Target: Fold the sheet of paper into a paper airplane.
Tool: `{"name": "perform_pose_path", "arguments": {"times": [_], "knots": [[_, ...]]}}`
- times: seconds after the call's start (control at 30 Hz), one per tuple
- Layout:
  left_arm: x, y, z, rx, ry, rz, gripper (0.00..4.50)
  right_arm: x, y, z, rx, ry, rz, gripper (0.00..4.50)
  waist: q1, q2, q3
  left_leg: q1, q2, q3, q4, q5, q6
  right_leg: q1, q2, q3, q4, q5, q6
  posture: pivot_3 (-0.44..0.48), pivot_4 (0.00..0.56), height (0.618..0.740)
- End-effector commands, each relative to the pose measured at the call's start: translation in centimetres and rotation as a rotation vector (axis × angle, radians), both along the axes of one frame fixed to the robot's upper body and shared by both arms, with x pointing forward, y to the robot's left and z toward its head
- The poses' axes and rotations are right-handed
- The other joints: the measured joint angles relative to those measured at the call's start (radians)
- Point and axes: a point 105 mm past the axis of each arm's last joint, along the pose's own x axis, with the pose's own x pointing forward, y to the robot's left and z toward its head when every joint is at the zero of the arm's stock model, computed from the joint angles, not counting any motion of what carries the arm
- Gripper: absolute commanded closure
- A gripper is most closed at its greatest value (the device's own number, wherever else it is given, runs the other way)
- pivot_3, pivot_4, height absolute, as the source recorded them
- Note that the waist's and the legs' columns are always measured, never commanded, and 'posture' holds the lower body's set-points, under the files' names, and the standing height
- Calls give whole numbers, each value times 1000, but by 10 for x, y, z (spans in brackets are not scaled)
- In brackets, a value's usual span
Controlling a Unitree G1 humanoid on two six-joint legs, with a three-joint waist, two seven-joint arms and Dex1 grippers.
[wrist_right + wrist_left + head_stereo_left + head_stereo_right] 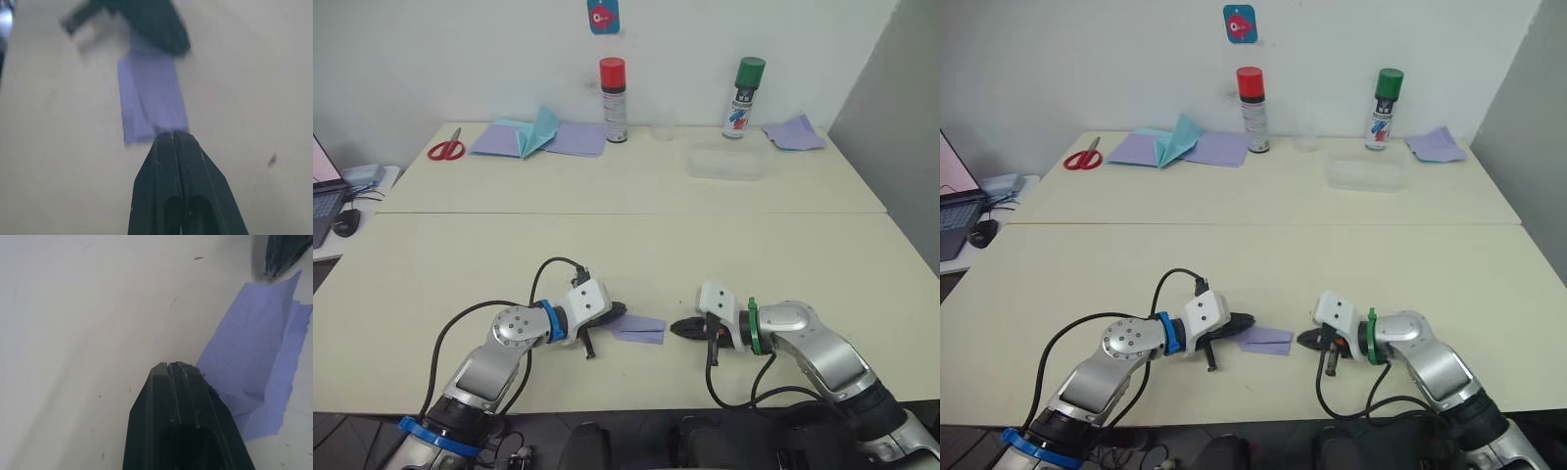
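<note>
The lavender sheet of paper (pixel 641 329) lies flat near the table's front edge, folded down to a small layered wedge. My left gripper (pixel 618 311) is shut, with its tip resting at the paper's left end. In the left wrist view the paper (pixel 259 342) lies just beside the closed fingers (pixel 168 382), not between them. My right gripper (pixel 677 328) is shut too and points at the paper's right end. Its closed fingertips (pixel 173 142) are just short of the near edge of the paper (pixel 151 98).
At the back stand a red-capped spray can (pixel 614 100) and a green-capped one (pixel 744 98). Also there are red scissors (pixel 447 148), lavender sheets with a teal folded shape (pixel 538 132), a clear plastic box (pixel 725 163) and more lavender paper (pixel 793 132). A laptop (pixel 325 191) sits off the left edge.
</note>
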Motion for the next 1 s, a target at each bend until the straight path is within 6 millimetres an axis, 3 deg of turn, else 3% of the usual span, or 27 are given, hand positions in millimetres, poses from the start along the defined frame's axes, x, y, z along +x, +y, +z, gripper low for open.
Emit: {"name": "perform_pose_path", "arguments": {"times": [0.03, 0.13, 0.3, 0.53, 0.7, 0.87, 1.0], "knots": [[-11, 14, -34, 92, 122, 31, 4500, 13, 10, 30, 91, -125, 11, 4483, 0, 0, 2, 0, 0, 0, 0, 0, 0, 0, 0, 0, 0, 0, 0, 0, 150, 740], [-11, 15, -34, 94, 121, 29, 4500, 13, 20, 27, 89, -126, 28, 4483, 1, -1, 2, 0, 0, 0, 0, 0, 0, 0, 0, -1, 0, 0, 0, 0, 150, 740], [-12, 15, -34, 96, 121, 26, 4500, 4, 34, -1, -9, -64, 63, 4483, 1, 0, 2, 0, -1, 1, -2, 0, 0, 0, 0, 0, 0, 2, 4, 0, 150, 740], [-13, 15, -32, 93, 117, 27, 4500, -11, 37, -27, -73, -10, 106, 4483, 1, 0, 2, 0, 0, 1, -2, 0, 0, -1, 0, -1, 0, 2, 3, 0, 150, 740], [-12, 16, -31, 88, 114, 32, 4500, -8, 36, -39, -87, 20, 80, 4483, 1, -1, 2, 0, 0, 1, -3, 0, 0, -1, 0, -1, 0, -1, -2, 0, 150, 740], [-12, 5, -21, 19, 99, 4, 4500, 1, 33, -47, -107, 8, 60, 4483, 0, 0, 2, 3, 1, 1, -3, 0, 0, 0, 0, -1, 0, -2, -3, 0, 150, 740], [-10, -10, -1, -86, 90, -13, 4500, 2, 33, -48, -111, 4, 58, 4483, 0, -1, 2, 3, 1, 1, -3, 0, 0, 1, 0, 0, 0, -2, -3, 0, 150, 740]]}}
